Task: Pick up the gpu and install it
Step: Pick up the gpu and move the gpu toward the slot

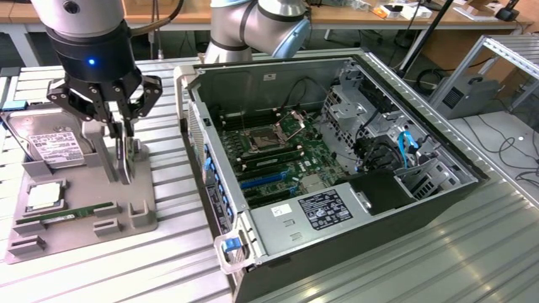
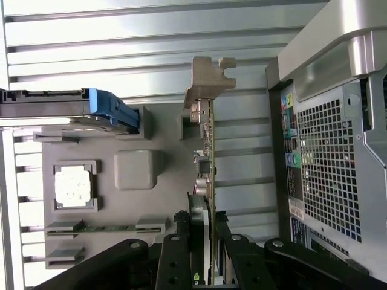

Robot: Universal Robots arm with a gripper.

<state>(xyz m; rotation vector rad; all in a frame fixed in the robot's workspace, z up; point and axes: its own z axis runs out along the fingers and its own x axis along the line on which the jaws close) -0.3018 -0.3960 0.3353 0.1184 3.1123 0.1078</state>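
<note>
The gpu [image 1: 128, 161] is a thin dark card held on edge above the grey holder tray [image 1: 145, 192], at the exterior view's left. My gripper [image 1: 121, 136] reaches down over it from above, one finger on each side of the card's upper part. In the wrist view I see the gpu [image 2: 208, 151] edge-on, with its silver end bracket [image 2: 208, 78] at the far end. There the gripper [image 2: 202, 232] has both fingers pressed against the card's faces, shut on it. Its lower edge no longer rests in the holder.
On the tray [image 2: 136, 124] lie a silver hard drive [image 1: 55, 148], a square processor chip [image 1: 42, 197] and a narrow green memory stick [image 1: 72, 214]. The open computer case [image 1: 337, 158] lies to the exterior view's right, motherboard [image 1: 282, 151] exposed, its perforated rear panel [image 2: 329, 157] near the card.
</note>
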